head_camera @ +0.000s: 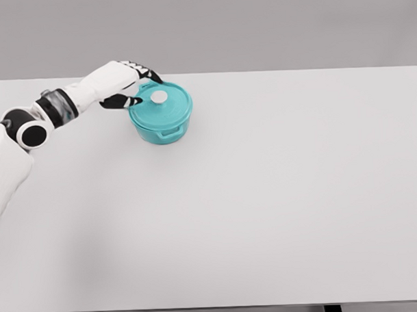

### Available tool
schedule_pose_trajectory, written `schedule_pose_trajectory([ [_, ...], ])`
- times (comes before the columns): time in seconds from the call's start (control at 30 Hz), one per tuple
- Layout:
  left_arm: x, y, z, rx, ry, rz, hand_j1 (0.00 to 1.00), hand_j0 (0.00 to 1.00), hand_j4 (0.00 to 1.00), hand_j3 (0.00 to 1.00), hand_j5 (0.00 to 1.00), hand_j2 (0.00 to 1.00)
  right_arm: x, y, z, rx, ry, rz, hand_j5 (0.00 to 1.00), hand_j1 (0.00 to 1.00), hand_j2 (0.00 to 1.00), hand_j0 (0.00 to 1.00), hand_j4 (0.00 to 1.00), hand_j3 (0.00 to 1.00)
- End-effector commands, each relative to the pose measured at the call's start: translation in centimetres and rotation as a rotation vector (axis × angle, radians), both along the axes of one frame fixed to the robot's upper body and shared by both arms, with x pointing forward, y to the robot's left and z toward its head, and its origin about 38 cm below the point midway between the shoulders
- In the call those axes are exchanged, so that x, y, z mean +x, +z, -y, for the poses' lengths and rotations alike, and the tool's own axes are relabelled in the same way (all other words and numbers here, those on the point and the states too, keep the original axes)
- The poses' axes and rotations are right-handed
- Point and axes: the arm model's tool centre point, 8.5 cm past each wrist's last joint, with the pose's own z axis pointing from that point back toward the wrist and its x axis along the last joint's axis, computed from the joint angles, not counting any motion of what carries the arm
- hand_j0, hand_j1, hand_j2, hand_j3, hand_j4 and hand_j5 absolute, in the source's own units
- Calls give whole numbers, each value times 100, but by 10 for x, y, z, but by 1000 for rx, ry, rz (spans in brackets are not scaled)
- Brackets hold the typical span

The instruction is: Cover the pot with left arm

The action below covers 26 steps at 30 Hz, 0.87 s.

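Observation:
A teal pot (163,127) stands on the white table (265,195) at the back left. Its teal lid (167,103) with a white knob (158,97) lies flat on the pot. My left hand (134,87) is at the lid's left rim, with the thumb (121,101) stretched toward the knob and the other fingers (145,72) spread over the back rim. The knob sits free, apart from the fingertips. The hand holds nothing. My left arm (49,113) comes in from the left edge.
The table's far edge (260,72) runs just behind the pot. The near edge (214,307) lies at the bottom of the view.

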Motion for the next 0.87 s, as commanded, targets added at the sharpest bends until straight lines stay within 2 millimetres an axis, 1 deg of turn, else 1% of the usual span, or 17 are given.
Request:
schedule_pose_trajectory([
  [0.0,-1,17,-13,-5,13,42,70,70,70,70,70,70,0,0,0,0,0,0,100,100,100,100,100,100],
  [0.03,-4,29,-19,-4,15,73,70,70,70,70,70,70,0,0,0,0,0,0,100,100,100,100,100,100],
  [0.07,-4,34,-20,-9,15,85,70,70,70,70,70,70,0,0,0,0,0,0,100,100,100,100,100,100],
  [0.13,-8,43,-43,-28,43,90,70,70,70,70,70,70,0,0,0,1,0,-1,100,100,100,100,100,100],
  [0.2,-14,56,-60,-16,53,112,71,71,71,71,71,71,0,0,0,0,0,0,100,100,100,100,100,100],
  [0.23,-20,55,-80,13,81,106,81,81,81,81,81,81,0,0,0,0,0,0,100,100,100,100,100,100],
  [0.27,-25,54,-94,13,105,99,86,86,86,86,86,86,0,0,0,1,0,-1,100,100,100,100,100,100],
  [0.3,-32,48,-113,11,137,82,92,92,92,92,92,92,0,0,0,1,0,-1,100,100,100,100,100,100],
  [0.33,-40,43,-127,5,164,71,100,100,100,100,100,100,0,0,0,0,0,0,100,100,100,100,100,100],
  [0.37,-51,36,-145,19,196,56,100,100,100,100,100,100,0,0,0,1,0,-1,100,100,100,100,100,100],
  [0.4,-56,33,-154,27,212,48,100,100,100,100,100,100,0,0,0,1,0,-1,100,100,100,100,100,100],
  [0.43,-66,24,-170,26,247,28,100,100,100,100,100,100,0,0,0,0,0,0,100,100,100,100,100,100],
  [0.47,-70,21,-177,22,265,23,100,100,100,100,100,100,0,0,0,0,0,0,100,100,100,100,100,100],
  [0.57,-72,14,-176,34,262,6,100,100,100,100,100,100,0,0,0,0,0,0,100,100,100,100,100,100],
  [0.6,-77,4,-176,40,261,-17,100,100,100,100,100,100,0,0,0,0,0,0,100,100,100,100,100,100],
  [0.63,-78,1,-175,41,259,-22,100,100,100,100,100,100,0,0,0,1,0,-1,100,100,100,100,100,100],
  [0.83,-77,0,-173,36,255,-22,100,100,100,100,100,100,0,0,0,0,0,0,100,100,100,100,100,100],
])
